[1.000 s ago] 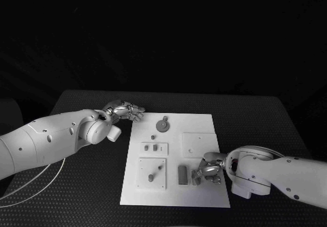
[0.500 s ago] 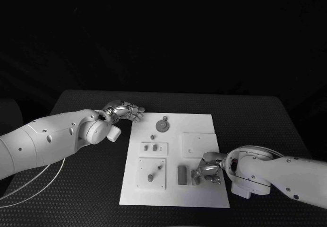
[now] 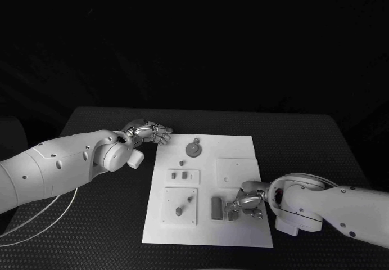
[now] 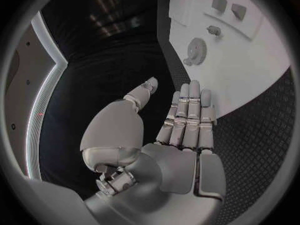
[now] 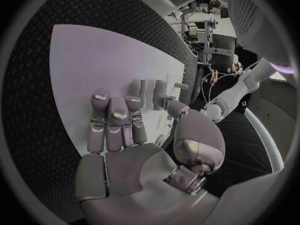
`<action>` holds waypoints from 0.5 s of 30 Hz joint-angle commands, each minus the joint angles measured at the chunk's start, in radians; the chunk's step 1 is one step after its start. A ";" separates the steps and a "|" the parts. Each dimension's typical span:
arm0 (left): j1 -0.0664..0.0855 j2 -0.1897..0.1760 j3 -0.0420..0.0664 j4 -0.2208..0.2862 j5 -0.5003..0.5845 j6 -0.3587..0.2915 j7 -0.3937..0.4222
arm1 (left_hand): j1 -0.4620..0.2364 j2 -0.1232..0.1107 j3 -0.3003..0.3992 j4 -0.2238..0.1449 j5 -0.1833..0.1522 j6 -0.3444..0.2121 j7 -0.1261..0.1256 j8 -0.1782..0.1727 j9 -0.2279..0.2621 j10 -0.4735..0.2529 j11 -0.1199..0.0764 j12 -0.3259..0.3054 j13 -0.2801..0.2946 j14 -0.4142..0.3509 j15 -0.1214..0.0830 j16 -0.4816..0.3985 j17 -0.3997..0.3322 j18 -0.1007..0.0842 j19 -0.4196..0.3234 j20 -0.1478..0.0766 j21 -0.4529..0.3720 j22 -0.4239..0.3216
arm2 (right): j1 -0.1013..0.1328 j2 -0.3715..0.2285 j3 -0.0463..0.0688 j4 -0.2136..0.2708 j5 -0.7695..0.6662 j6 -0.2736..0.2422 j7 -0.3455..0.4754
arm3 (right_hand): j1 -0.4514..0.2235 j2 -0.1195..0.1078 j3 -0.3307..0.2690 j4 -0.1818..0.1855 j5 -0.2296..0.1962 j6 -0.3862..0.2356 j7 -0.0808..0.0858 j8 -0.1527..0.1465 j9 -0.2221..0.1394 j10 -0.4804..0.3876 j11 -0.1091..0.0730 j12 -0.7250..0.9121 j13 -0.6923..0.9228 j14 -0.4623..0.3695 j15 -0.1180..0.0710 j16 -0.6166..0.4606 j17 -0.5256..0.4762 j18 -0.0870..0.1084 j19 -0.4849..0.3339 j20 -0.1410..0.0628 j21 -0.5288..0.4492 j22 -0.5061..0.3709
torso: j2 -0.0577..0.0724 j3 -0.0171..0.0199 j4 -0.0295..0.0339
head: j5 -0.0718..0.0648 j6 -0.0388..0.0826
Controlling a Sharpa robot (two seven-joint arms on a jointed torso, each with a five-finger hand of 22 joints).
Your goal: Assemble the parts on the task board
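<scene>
The left hand (image 4: 178, 135) is rising from the bottom of the frame, fingers (image 4: 190, 112) lying straight and close together, thumb (image 4: 142, 92) standing apart to the left, nothing in it. It is hovering over the black surface (image 4: 119, 60), just short of the task board (image 4: 250, 60), which is filling the upper right of the frame. On the board a round toothed part (image 4: 199, 49) is lying near its edge, a small peg (image 4: 214, 30) is standing above it, and 2 small blocks (image 4: 220, 4) are sitting near the top.
</scene>
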 commanded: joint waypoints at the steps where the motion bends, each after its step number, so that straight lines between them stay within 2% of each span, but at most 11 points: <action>1: 0.000 0.001 0.000 0.002 -0.005 0.014 0.005 | -0.003 0.004 0.000 0.005 -0.004 -0.006 0.000 0.006 -0.002 -0.006 0.000 0.006 -0.001 0.005 -0.001 -0.006 0.002 0.010 0.005 0.000 -0.003 0.001 | 0.000 0.002 0.001 0.003 0.005 0.020 0.031 | 0.009 -0.006 -0.006 0.002 -0.006 -0.008 0.000 0.006 0.002 0.007 -0.005 -0.001 0.002 0.000 -0.009 0.001 -0.001 0.015 0.003 -0.002 0.001 0.001 | 0.000 0.0007 -0.0004 | 0.001 0.000; 5: 0.000 0.001 0.000 0.003 -0.006 0.014 0.005 | -0.003 0.004 0.000 0.005 -0.004 -0.006 0.000 0.006 -0.002 -0.006 0.000 0.006 -0.001 0.005 -0.001 -0.006 0.002 0.010 0.005 0.000 -0.003 0.001 | 0.000 -0.002 0.001 -0.003 0.000 0.021 0.035 | 0.033 -0.006 -0.012 -0.002 -0.005 -0.010 -0.001 0.008 0.004 0.007 -0.005 -0.001 0.003 0.000 -0.010 0.002 -0.001 0.015 0.002 -0.004 0.000 0.001 | 0.000 0.0007 -0.0004 | 0.001 0.000; 8: 0.000 0.000 0.000 0.003 -0.007 0.013 0.006 | -0.002 0.004 0.000 0.005 -0.004 -0.006 0.000 0.006 -0.002 -0.006 0.000 0.006 -0.001 0.005 -0.001 -0.007 0.002 0.010 0.005 0.000 -0.004 0.001 | 0.000 -0.005 0.001 -0.009 -0.003 0.020 0.040 | 0.086 0.006 -0.012 -0.033 -0.004 -0.012 0.000 0.010 0.006 0.008 -0.005 -0.001 0.005 0.000 -0.010 0.002 -0.001 0.015 0.002 -0.007 0.002 0.002 | 0.000 0.0006 -0.0006 | 0.000 0.003; 11: 0.000 0.000 0.000 0.003 -0.007 0.012 0.007 | -0.002 0.004 0.000 0.005 -0.004 -0.006 0.000 0.007 -0.002 -0.006 0.000 0.006 -0.001 0.005 -0.001 -0.007 0.003 0.010 0.005 0.000 -0.004 0.001 | 0.001 -0.008 0.001 -0.018 -0.008 0.016 0.047 | 0.155 0.034 -0.041 -0.091 -0.001 -0.016 0.002 0.011 0.007 0.008 -0.002 -0.002 0.006 0.000 -0.008 0.002 -0.002 0.015 0.001 -0.007 0.004 0.003 | 0.000 0.0008 -0.0002 | -0.002 0.004; 13: 0.000 0.000 0.000 0.003 -0.007 0.010 0.008 | -0.002 0.004 0.000 0.005 -0.004 -0.006 0.000 0.007 -0.002 -0.006 0.000 0.006 -0.001 0.006 -0.001 -0.007 0.003 0.011 0.005 0.000 -0.004 0.001 | 0.002 -0.011 0.001 -0.031 -0.002 0.002 0.067 | 0.179 0.046 -0.066 -0.109 0.000 -0.017 0.003 0.011 0.006 0.007 -0.002 -0.003 0.005 -0.001 -0.007 0.000 -0.003 0.015 -0.002 -0.003 0.001 0.002 | 0.000 0.0011 -0.0005 | -0.002 0.004; 15: 0.000 -0.001 0.000 0.003 -0.007 0.008 0.011 | -0.002 0.004 0.000 0.004 -0.004 -0.006 0.000 0.007 -0.002 -0.006 0.000 0.006 -0.001 0.006 -0.001 -0.007 0.003 0.011 0.005 0.000 -0.004 0.002 | 0.005 -0.014 0.001 -0.046 0.024 -0.002 0.110 | 0.189 0.041 -0.074 -0.112 0.002 -0.021 0.005 0.009 0.003 0.006 0.000 -0.006 0.004 -0.001 -0.006 -0.001 -0.004 0.015 -0.004 -0.001 -0.001 0.001 | 0.000 0.0009 -0.0011 | -0.003 0.007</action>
